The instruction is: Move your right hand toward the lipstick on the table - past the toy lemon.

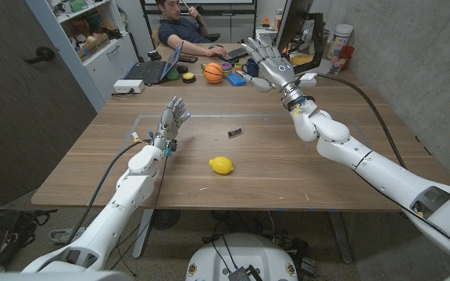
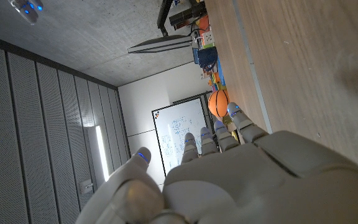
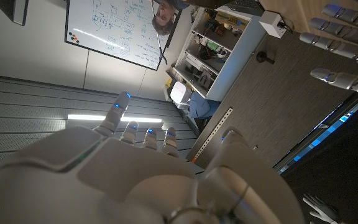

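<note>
Lipstick (image 1: pixel 235 132): small dark tube flat on table (image 1: pixel 287 179), long axis slanting toward right hand (image 1: pixel 266 61); details too small to read.
Right hand: raised, fingers spread, empty, well beyond lipstick.
Left hand (image 1: pixel 172 119): upright, open, empty.
Toy lemon (image 1: pixel 221 165): nearer robot than lipstick.

Even, soft room light in our head view; the table (image 1: pixel 287 164) shows faint shadows, edges bow slightly. We note a bright strip lamp (image 3: pixel 104 117) glaring; near hand surfaces blurred in both wrist views.
</note>
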